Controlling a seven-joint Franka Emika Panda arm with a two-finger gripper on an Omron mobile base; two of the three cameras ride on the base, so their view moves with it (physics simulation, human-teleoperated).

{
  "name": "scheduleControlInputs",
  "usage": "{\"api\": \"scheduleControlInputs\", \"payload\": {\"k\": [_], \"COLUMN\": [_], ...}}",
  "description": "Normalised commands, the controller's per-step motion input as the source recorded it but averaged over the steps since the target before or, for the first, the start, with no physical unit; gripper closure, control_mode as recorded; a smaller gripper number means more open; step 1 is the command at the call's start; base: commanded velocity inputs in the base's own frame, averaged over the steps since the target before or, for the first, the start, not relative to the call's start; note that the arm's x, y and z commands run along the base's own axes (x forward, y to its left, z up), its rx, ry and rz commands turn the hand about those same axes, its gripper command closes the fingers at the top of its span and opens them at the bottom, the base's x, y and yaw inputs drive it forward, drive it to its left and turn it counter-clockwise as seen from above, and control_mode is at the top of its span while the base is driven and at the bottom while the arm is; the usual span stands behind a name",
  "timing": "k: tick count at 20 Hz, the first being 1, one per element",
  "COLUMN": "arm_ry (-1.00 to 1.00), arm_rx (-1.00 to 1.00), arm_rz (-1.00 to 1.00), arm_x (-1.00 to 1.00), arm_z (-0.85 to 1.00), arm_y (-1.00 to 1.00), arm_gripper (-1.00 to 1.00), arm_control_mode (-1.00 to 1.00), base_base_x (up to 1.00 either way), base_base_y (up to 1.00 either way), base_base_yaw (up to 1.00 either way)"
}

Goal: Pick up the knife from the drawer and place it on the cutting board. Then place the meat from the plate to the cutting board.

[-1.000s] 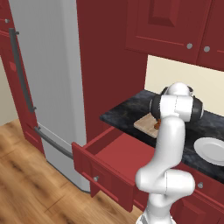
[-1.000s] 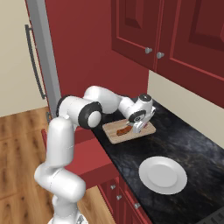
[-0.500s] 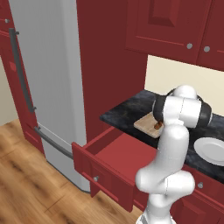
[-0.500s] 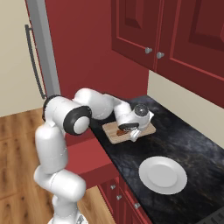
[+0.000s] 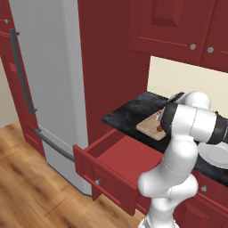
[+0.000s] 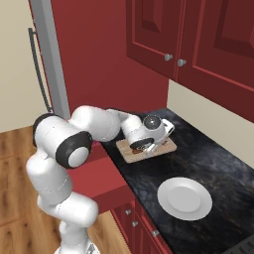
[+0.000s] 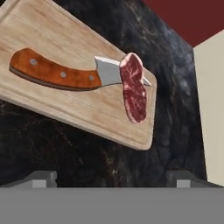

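Meat (image 7: 133,87) lies on cutting board (image 7: 87,109), overlapping knife (image 7: 65,72) blade. I read gripper (image 7: 111,177) jaws wide apart, holding nothing. Plate (image 6: 184,198) bare, drawer (image 5: 120,164) open; task judged complete.

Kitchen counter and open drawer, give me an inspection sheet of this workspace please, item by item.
Surface: black speckled counter, dark-red cabinets below.
Cutting board: on the counter, holding both task things.
Knife: flat on the board, blade partly under the meat.
Meat: on the board, lying across the blade.
Plate: white, bare, on the counter apart from the board.
Drawer: pulled open, red floor bare where visible.
Clutter: nothing seen.
Claw: open, holding nothing, above the counter beside the board.
Cables: nothing seen.
Surroundings: grey fridge, red wall cupboards, wooden floor.
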Motion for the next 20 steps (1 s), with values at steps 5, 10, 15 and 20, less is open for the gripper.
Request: {"api": "scheduleControlInputs", "payload": {"k": [5,10,15,20], "arm_ry": [-0.04,-0.09,-0.10,-0.08], "arm_rx": [0.00,0.00,0.00,0.00], "arm_rz": [-0.12,-0.13,-0.11,-0.12], "arm_x": [-0.42,-0.57,-0.62,-0.42], "arm_z": [0.32,0.25,0.28,0.57], "arm_y": [0.02,0.01,0.02,0.07], "arm_gripper": [-1.00,-1.00,-1.00,-1.00], "arm_control_mode": [-1.00,-1.00,-1.00,-1.00], "base_base_x": [0.00,0.00,0.00,0.00], "base_base_y": [0.00,0.00,0.00,0.00], "base_base_yaw": [0.00,0.00,0.00,0.00]}}
